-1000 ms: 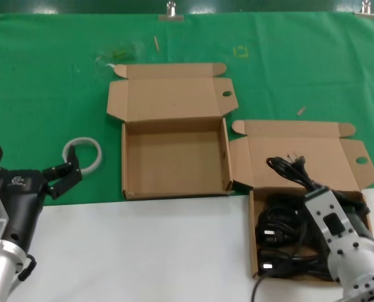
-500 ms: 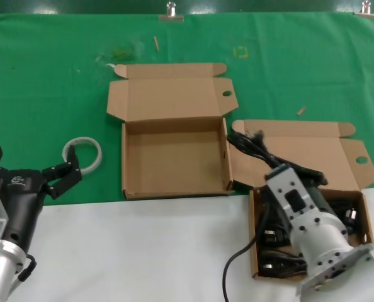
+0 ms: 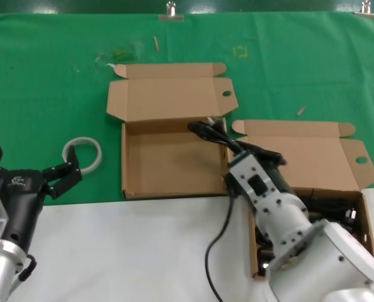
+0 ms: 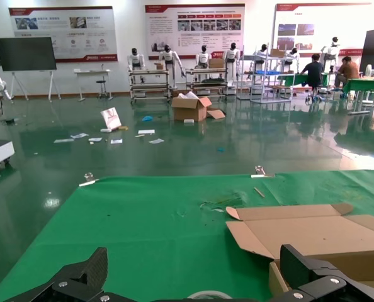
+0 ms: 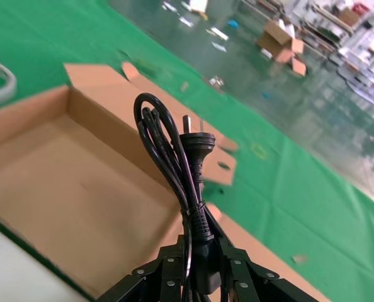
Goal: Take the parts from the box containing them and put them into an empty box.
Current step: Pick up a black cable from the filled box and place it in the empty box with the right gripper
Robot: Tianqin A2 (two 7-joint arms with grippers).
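My right tool [image 3: 234, 151] clamps a power cord [image 3: 207, 130] over the empty box [image 3: 174, 165]'s right wall; its dangling tail could snag that wall

Silver screw-studded arms, black left pincer [image 3: 29, 173] housing

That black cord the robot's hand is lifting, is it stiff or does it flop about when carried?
Probably somewhat springy: in the right wrist view the looped power cord stands up above the right hand without drooping. Its loose end likely flops, since a tail trails down over the white table. It looks light, as one pinch carries it over the empty box.
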